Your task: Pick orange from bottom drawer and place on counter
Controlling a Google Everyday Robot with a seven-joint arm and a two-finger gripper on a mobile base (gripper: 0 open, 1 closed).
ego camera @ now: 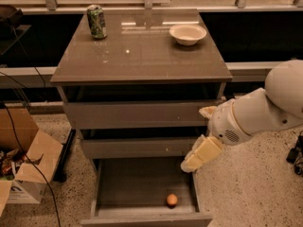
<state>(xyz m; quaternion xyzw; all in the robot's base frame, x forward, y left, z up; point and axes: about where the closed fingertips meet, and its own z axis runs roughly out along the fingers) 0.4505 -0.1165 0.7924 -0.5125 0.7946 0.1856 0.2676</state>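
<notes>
The orange (172,200) lies in the open bottom drawer (142,183), near its front right corner. The counter (137,48) is the glossy grey-brown top of the cabinet. My gripper (196,156) hangs at the end of the white arm, over the drawer's right rear part. It is above and a little right of the orange and apart from it. Nothing shows in it.
A green can (96,21) stands at the counter's back left and a white bowl (188,33) at its back right. Two shallower drawers (137,115) sit above the bottom one. An open cardboard box (23,164) and cables lie on the floor at left.
</notes>
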